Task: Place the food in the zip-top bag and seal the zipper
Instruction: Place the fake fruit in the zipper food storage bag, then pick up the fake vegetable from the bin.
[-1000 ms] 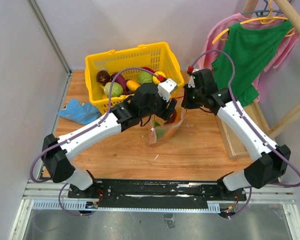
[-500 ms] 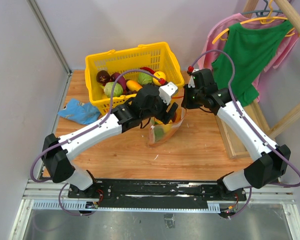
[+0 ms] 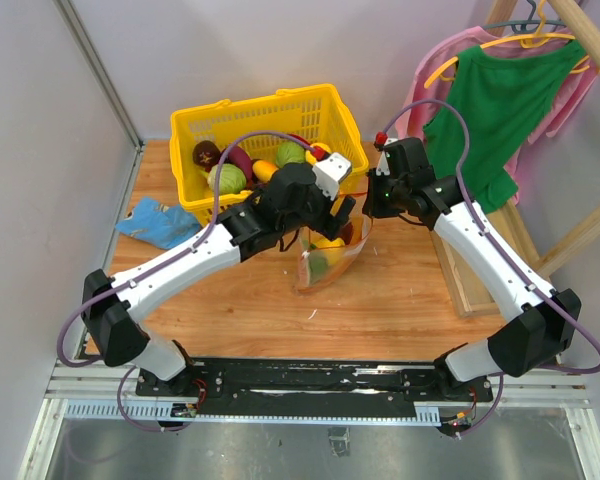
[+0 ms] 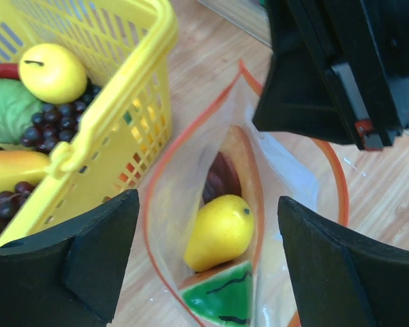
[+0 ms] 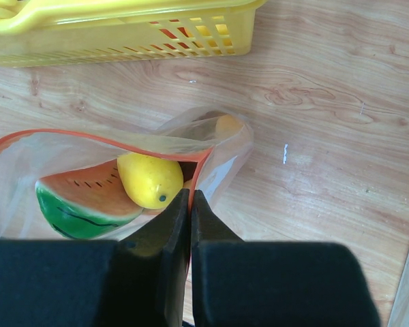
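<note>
While right end effector (image 5: 191,195) clamps it | zip-top bag (image 5: 221,146) gapes (food (image 5: 150,179) inside) | left end effector (image 4: 208,212) released

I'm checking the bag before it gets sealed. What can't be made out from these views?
- Top view: the left arm covers most of the bag mouth.
- Left wrist view: the dark piece is half hidden behind the yellow fruit; its kind is unclear.
- Right wrist view: the right tool hides the rim it pinches; the left edge cuts off the bag.
- No view shows a slider.
</note>
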Robot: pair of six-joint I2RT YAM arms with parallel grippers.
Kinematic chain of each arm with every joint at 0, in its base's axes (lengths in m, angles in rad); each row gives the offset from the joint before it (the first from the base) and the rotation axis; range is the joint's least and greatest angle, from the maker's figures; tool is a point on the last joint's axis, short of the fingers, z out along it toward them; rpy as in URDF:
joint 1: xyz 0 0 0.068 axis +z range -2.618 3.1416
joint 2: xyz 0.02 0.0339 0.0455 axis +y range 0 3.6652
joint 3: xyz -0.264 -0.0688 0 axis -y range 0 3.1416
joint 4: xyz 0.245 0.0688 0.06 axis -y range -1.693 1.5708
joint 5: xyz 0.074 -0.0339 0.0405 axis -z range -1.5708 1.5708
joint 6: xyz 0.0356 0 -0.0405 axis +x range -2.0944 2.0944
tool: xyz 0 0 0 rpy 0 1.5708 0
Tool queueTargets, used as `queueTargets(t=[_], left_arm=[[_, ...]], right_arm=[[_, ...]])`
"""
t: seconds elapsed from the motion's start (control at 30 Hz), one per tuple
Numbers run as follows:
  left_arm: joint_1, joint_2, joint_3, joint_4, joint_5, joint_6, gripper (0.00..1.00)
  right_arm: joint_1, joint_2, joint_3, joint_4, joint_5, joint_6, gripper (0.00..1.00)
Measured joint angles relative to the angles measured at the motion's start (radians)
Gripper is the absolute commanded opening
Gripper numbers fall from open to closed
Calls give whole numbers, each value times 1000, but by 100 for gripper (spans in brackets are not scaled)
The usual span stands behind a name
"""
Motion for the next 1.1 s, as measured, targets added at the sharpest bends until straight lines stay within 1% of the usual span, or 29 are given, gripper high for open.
queueTargets(t=[0.13, 0.4, 0.7, 0.9, 1.1], left_arm=[[44, -2, 40, -15, -26, -14, 86], [230, -5, 84, -31, -82, -56, 89], [406, 15, 108, -52, -178, -71, 90], [510, 98, 157, -51, -260, -74, 90], [585, 246, 229, -46, -336, -67, 90]], right_arm=[[0, 0, 0, 0, 0, 0, 4], [0, 0, 0, 0, 2, -1, 3], [0, 0, 0, 0, 9, -11, 2], [0, 0, 0, 0, 10, -19, 2], [0, 0, 0, 0, 10, -20, 2]])
